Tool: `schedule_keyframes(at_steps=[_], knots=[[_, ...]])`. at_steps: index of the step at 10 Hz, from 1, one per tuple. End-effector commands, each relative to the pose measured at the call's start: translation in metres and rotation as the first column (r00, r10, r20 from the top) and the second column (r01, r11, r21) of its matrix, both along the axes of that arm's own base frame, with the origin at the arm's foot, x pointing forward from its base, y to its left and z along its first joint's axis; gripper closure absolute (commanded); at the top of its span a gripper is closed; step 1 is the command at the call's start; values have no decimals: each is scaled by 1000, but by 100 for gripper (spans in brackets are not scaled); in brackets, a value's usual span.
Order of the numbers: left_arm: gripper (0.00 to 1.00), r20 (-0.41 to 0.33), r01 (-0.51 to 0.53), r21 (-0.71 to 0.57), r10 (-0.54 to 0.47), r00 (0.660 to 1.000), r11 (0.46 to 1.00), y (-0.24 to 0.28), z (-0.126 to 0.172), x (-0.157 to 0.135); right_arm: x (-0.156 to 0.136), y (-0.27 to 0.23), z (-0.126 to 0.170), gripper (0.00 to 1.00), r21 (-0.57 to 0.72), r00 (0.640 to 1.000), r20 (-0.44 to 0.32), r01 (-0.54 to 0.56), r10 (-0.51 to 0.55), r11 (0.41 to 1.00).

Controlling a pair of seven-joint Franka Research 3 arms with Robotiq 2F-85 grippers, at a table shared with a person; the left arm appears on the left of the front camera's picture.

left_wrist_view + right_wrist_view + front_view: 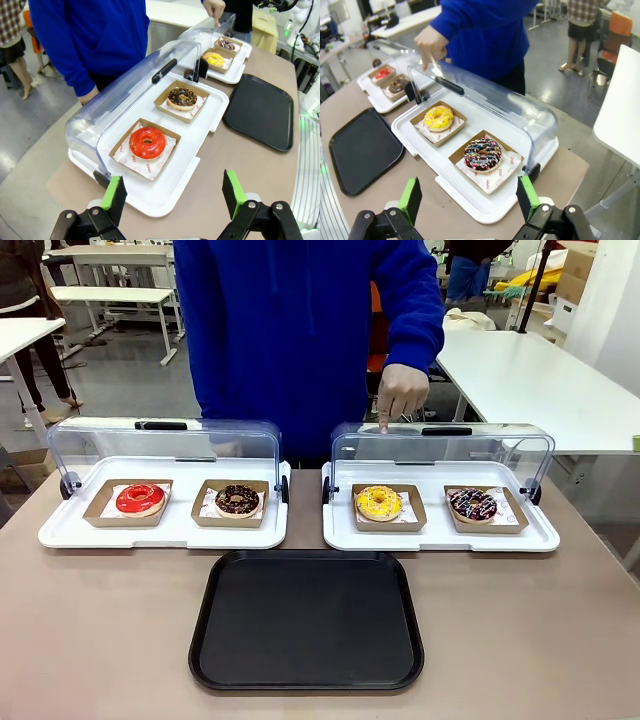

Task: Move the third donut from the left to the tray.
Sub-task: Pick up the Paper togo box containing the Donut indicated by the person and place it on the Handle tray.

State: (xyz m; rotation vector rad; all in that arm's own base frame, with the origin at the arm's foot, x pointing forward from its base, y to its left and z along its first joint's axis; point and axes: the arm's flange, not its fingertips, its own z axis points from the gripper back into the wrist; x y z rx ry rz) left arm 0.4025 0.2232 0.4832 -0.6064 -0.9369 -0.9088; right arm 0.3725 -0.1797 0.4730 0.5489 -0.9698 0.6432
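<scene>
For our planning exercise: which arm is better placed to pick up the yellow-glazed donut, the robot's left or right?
Right, probably. The yellow-glazed donut lies near the open right gripper, lid raised; from the left gripper it sits far off.

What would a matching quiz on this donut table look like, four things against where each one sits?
Things:
1 red donut
2 yellow donut
3 black tray
4 person's hand

Places:
A at the top of the right clear lid
B left white tray, left holder
C right white tray, left holder
D on the table, on the robot's side of both white trays

Pairs: 1-B, 2-C, 3-D, 4-A
</scene>
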Motion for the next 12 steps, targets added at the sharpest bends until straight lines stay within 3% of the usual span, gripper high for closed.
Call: schedule_keyframes(at_steps=[1,3,6,8,10,12], knots=[[0,-7,5,-3,-5,1000,1000,-1,2,-2,13,45,8,0,-122,999,9,-49,51,991],[0,-7,5,-3,-5,1000,1000,-1,2,-2,22,93,12,0,-248,990,-11,-137,138,959],[0,-7,5,-3,-5,1000,1000,-1,2,-2,17,180,4,0,-484,965,-4,-230,261,845],[0,-7,5,-3,-5,1000,1000,-1,2,-2,3,234,-27,0,-607,942,-9,-273,337,746],[0,-7,5,-3,-5,1000,1000,-1,2,-2,4,268,-59,0,-678,919,-62,-325,389,659],[0,-7,5,-3,-5,1000,1000,-1,2,-2,14,298,-78,0,-703,907,-70,-340,415,625]])
